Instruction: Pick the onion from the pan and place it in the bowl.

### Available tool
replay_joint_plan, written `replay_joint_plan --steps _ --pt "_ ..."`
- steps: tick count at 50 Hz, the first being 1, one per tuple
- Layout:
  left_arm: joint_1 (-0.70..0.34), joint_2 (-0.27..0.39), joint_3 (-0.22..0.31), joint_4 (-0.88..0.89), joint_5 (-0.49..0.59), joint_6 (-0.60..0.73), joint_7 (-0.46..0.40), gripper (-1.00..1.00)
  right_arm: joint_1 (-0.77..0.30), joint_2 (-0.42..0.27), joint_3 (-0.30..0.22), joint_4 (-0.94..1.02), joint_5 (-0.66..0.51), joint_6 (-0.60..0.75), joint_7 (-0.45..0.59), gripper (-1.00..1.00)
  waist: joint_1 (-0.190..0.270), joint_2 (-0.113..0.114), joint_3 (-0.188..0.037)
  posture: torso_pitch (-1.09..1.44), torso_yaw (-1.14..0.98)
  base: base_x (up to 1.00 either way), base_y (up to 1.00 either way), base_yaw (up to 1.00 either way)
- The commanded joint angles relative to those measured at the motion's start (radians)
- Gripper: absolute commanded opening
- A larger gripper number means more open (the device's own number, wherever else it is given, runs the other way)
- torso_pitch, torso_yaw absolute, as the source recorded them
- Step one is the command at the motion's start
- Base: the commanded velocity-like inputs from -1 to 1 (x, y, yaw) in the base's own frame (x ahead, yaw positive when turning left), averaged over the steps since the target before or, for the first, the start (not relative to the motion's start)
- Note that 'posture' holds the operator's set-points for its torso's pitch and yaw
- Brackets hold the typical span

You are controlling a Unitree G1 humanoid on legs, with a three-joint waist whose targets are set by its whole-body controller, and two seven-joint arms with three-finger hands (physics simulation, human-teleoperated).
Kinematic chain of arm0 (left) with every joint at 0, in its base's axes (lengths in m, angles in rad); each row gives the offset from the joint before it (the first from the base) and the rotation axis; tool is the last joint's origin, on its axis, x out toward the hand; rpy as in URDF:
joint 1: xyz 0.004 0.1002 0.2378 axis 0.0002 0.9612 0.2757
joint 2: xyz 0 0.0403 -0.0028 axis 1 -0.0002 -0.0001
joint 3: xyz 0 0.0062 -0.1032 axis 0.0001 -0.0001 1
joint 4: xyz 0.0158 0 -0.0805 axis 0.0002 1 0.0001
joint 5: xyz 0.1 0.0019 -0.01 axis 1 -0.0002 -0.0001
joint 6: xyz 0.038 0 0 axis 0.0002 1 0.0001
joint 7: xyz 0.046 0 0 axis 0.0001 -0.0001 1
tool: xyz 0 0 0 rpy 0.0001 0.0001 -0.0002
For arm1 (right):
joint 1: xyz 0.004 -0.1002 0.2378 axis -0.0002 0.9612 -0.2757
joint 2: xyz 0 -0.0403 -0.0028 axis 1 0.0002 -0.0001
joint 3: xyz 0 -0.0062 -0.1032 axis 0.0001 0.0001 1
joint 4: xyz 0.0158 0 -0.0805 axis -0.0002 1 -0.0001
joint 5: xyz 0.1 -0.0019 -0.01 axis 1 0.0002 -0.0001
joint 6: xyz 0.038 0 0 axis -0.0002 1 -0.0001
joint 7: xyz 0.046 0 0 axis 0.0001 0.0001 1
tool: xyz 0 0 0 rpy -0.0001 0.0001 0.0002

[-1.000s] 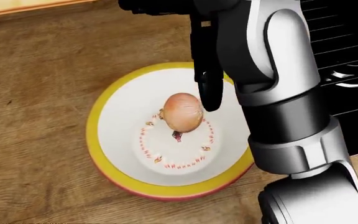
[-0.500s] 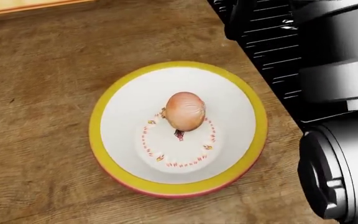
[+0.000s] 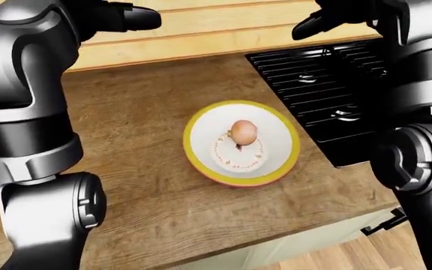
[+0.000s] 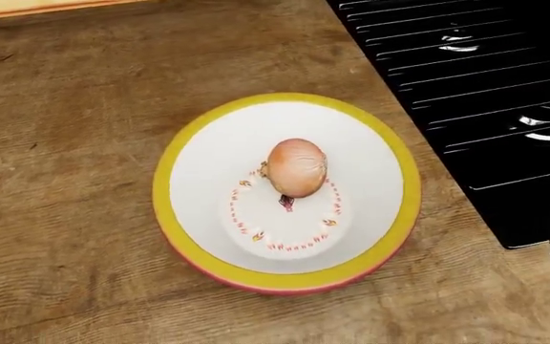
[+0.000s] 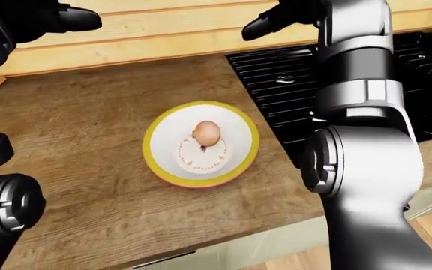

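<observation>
The onion (image 4: 297, 167) is a pale brown bulb lying in the middle of the bowl (image 4: 163, 188), which is white inside with a yellow rim and stands on the wooden counter. No pan shows in any view. My right hand (image 5: 257, 27) is raised high at the top of the right-eye view, well above and to the right of the bowl, fingers spread and empty. My left hand (image 3: 145, 19) is raised at the top left of the left-eye view, also empty, with its fingers extended. Neither hand shows in the head view.
A black stove grate (image 4: 485, 86) lies just right of the bowl. A light wooden wall (image 3: 201, 28) runs along the top of the counter (image 4: 65, 143). The counter's near edge (image 3: 291, 236) drops to a wooden floor at the bottom right of the left-eye view.
My right arm has lifted up and out of the head view, away from the bowl. The onion stays in the bowl. The view has shifted slightly.
</observation>
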Motion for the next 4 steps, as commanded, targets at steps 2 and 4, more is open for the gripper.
replay_joint_plan --steps 2,4 --pt "-0.039 0.008 0.010 -0.029 0.013 -0.026 0.000 1.00 -0.027 -0.022 0.007 -0.058 0.077 -0.013 -0.045 1.00 0.001 -0.004 -0.037 0.00 0.00 0.00 0.00 0.00" --pt "-0.041 0.005 0.009 -0.024 0.019 -0.028 -0.001 1.00 -0.020 -0.028 -0.007 -0.063 0.120 -0.005 -0.079 1.00 0.002 -0.006 -0.037 0.00 0.00 0.00 0.00 0.00"
